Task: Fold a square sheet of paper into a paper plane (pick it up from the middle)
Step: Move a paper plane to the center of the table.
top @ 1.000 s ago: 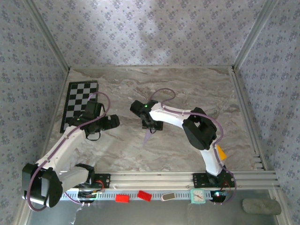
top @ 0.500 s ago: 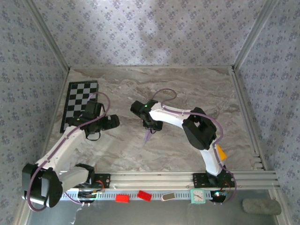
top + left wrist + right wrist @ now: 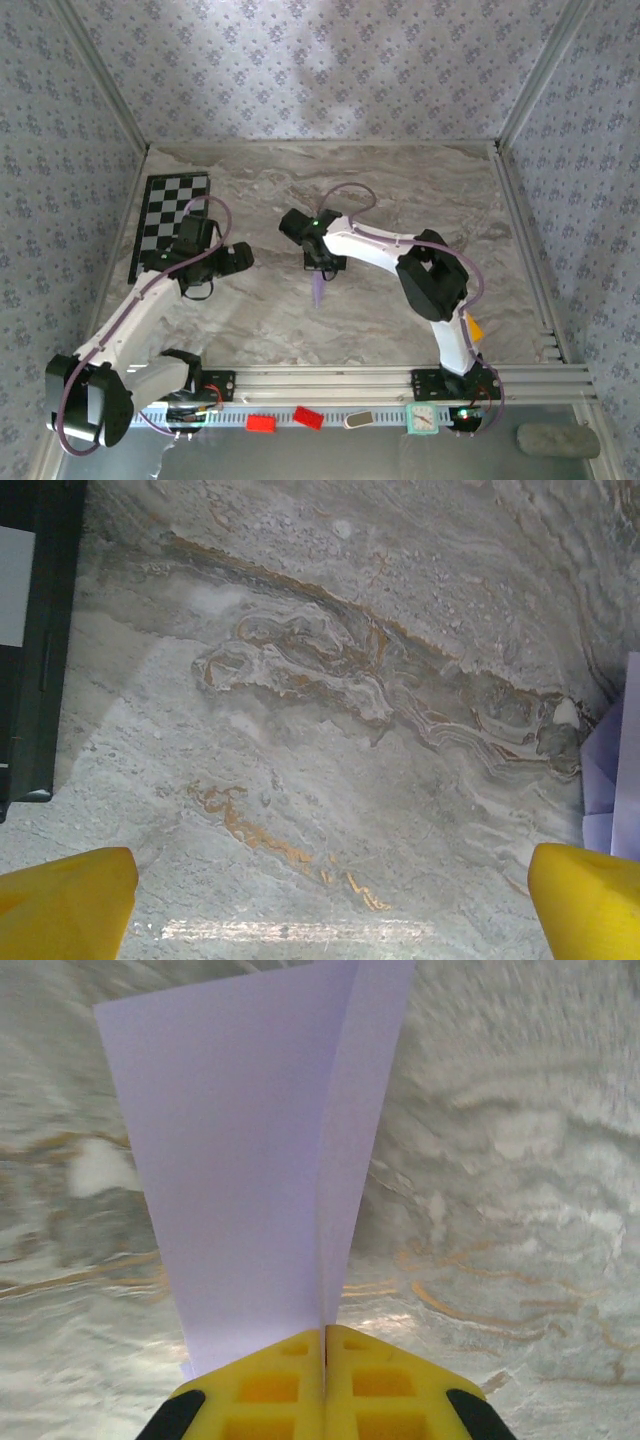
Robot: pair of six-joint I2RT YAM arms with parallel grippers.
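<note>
Right gripper (image 3: 325, 1345) was clamped on the lilac paper plane (image 3: 250, 1160) along its centre crease, over the middle of the marble table (image 3: 420, 190). Left gripper (image 3: 320, 910) stood wide open, grasping nothing, near the checkerboard (image 3: 170, 220).

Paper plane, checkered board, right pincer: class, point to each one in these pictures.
paper plane (image 3: 250, 1160), right wrist view, on its broad left flap.
checkered board (image 3: 170, 210), top external view, on its bare squares.
right pincer (image 3: 323, 1332), right wrist view, where the shut yellow tips meet.
</note>
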